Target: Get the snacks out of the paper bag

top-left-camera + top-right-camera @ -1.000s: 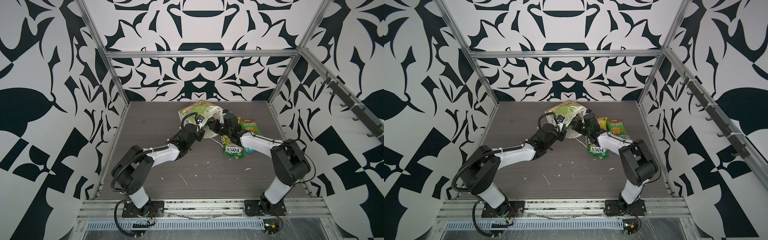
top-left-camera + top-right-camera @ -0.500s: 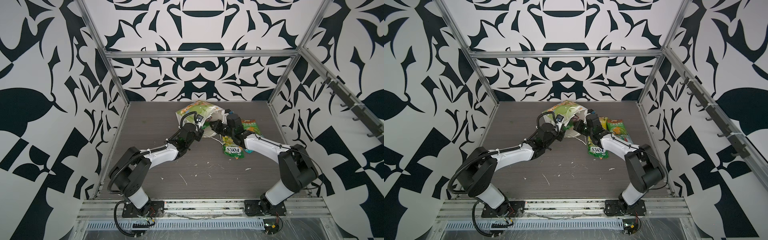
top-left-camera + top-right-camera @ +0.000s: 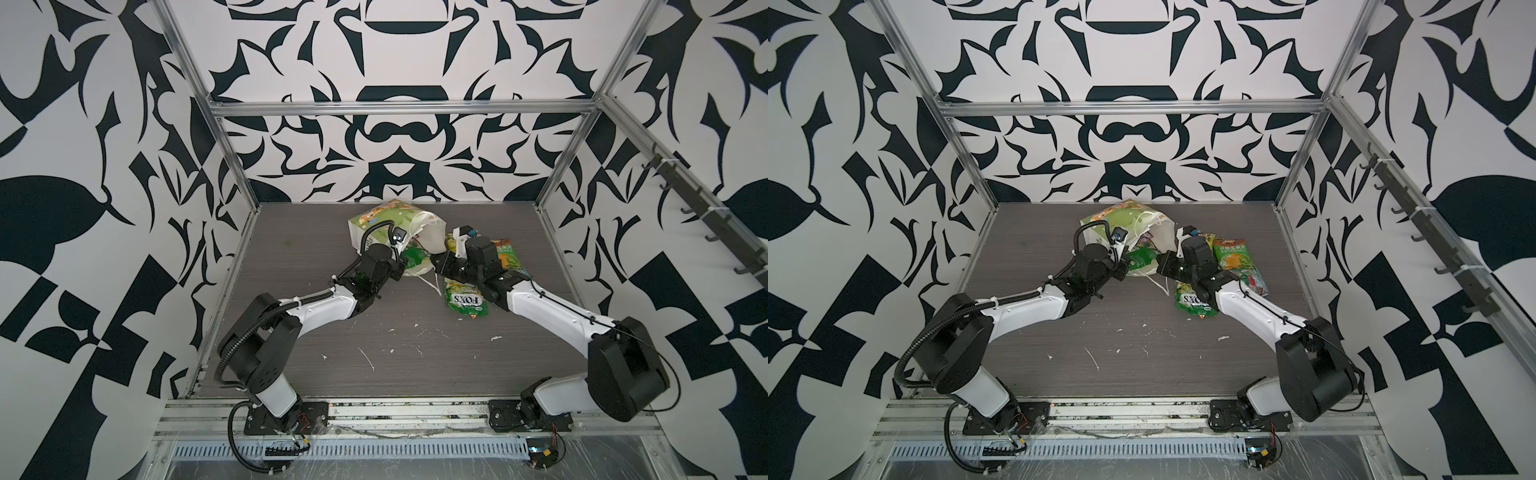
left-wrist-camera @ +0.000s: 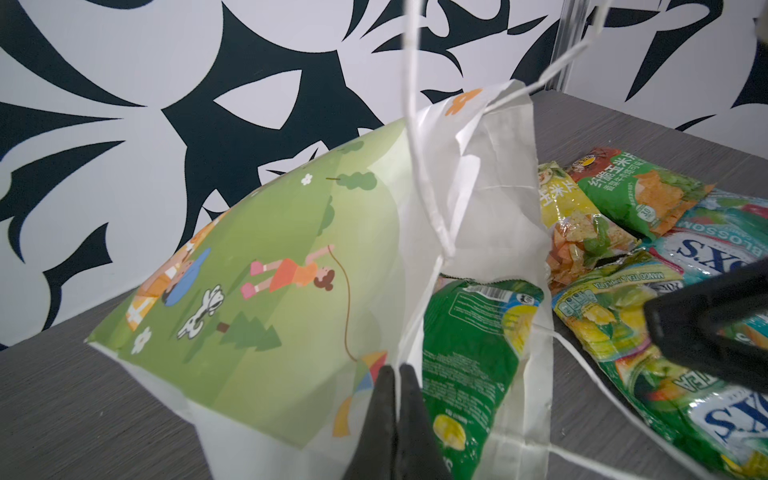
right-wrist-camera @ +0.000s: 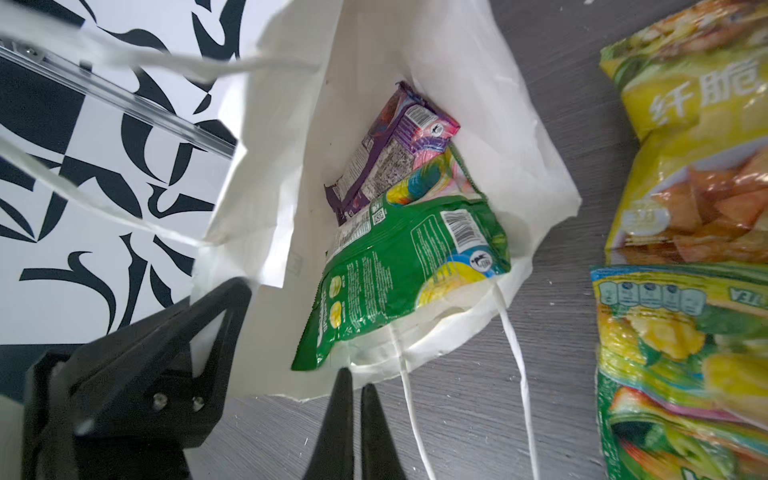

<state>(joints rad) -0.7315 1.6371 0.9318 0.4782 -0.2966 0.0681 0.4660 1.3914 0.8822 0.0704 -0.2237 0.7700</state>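
The paper bag (image 3: 374, 220) (image 3: 1113, 218) lies on its side at the back middle, mouth open toward the front. My left gripper (image 4: 397, 370) (image 3: 401, 266) is shut on the mouth's upper white rim. A green snack packet (image 5: 407, 266) (image 4: 469, 353) pokes out of the mouth. Deeper inside lie a purple packet (image 5: 395, 145) and a rainbow-coloured one (image 5: 432, 174). My right gripper (image 5: 353, 376) (image 3: 1160, 257) is shut, its tips in the air in front of the bag's mouth, with nothing seen between them.
Right of the bag, on the table, lie a yellow packet (image 5: 698, 145), a green chips packet (image 4: 640, 191), a teal FOX'S packet (image 4: 715, 249) and a green FOX'S packet (image 3: 465, 297) (image 3: 1194, 299). White cord handles (image 5: 515, 353) trail over the table. Patterned walls enclose the table.
My right arm's elbow has swung outward to the right and lower while its gripper stays at the bag's mouth. The left gripper and the bag have edged slightly left.
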